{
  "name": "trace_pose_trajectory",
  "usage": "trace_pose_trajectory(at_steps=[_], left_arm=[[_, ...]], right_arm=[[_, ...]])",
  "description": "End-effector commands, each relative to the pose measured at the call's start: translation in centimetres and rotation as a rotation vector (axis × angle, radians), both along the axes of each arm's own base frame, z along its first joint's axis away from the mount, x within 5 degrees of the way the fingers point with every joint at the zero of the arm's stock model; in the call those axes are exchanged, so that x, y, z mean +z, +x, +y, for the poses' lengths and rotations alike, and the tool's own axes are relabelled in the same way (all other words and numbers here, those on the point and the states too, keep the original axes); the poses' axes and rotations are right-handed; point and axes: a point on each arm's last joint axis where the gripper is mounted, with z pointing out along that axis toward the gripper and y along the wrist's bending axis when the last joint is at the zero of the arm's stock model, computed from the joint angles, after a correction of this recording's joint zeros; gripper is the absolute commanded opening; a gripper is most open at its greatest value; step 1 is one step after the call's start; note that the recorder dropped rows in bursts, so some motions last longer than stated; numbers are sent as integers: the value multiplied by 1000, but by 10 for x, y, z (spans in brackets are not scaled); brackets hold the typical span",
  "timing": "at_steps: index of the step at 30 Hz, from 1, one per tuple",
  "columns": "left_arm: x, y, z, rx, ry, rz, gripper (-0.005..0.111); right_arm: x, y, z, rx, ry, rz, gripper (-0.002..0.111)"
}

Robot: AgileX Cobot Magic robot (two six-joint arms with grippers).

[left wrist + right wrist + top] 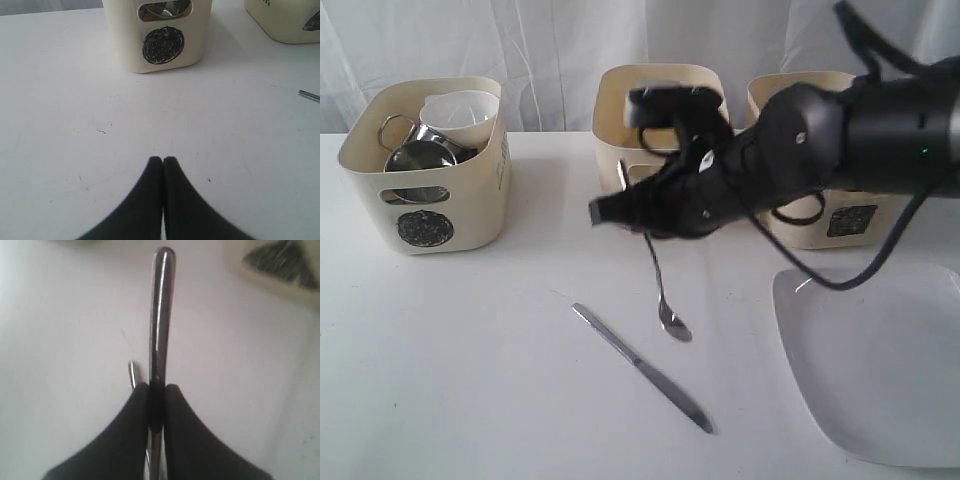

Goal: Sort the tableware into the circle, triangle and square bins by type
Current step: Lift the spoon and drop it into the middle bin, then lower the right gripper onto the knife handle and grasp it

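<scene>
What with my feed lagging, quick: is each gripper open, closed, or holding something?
Left gripper: closed, holding nothing.
Right gripper: closed on the steel spoon, gripped by its handle.

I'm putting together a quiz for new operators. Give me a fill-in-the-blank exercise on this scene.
1. The right claw is shut on the handle of the ___.
2. The steel knife lies flat on the ___.
3. The small white bowl sits in the bin marked with a ___.
4. The left claw is ___ and empty.
Missing words: spoon; table; circle; shut.
</scene>
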Motion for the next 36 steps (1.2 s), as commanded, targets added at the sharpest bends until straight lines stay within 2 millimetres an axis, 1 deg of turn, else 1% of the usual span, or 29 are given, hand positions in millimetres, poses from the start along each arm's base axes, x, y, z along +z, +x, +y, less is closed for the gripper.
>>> trace_pose_trajectory(at_steps=[1,4,6,10,12,15,16,18,19,20,22,23,24,26,27,29,31,33,34,35,36], left_arm=[[-1,0,0,4,-16,2,0],[-1,0,0,4,-16,2,0],[-1,0,0,4,-16,2,0],[-1,0,0,4,-16,2,0],[-1,0,0,4,-16,2,0],[-1,0,0,4,-16,2,0],[-1,0,0,4,-16,2,0],[-1,0,0,4,-16,2,0],[-1,0,0,4,-16,2,0],[-1,0,0,4,-16,2,0],[-1,0,0,4,-16,2,0],[-1,0,0,4,-16,2,0],[-1,0,0,4,-16,2,0],[-1,0,0,4,-16,2,0],[-1,0,0,4,-16,2,0],[-1,0,0,4,-16,2,0],[-1,0,0,4,-16,2,0],[-1,0,0,4,-16,2,0],[-1,0,0,4,-16,2,0],[-1,0,0,4,-16,2,0],[-1,0,0,4,-16,2,0]], right_arm=[[34,17,-33,-188,127,-196,0],[50,33,-54,-322,211,-291,0],[60,45,-64,-391,259,-342,0],[72,75,-70,-436,295,-395,0],[75,94,-71,-447,304,-416,0],[70,124,-67,-461,327,-429,0],[72,135,-65,-460,336,-446,0],[64,153,-61,-462,339,-455,0],[59,162,-60,-465,340,-460,2],[54,169,-59,-468,340,-467,5],[43,182,-56,-469,334,-474,15],[39,185,-55,-460,318,-476,21],[36,188,-54,-447,299,-476,28],[32,188,-53,-416,259,-460,34],[32,186,-52,-379,222,-442,34],[40,179,-50,-312,167,-426,34],[49,168,-48,-229,104,-395,34],[56,151,-48,-145,27,-336,34],[56,143,-49,-109,-11,-294,33],[50,120,-48,-23,-117,-200,33],[46,107,-49,20,-185,-158,33]])
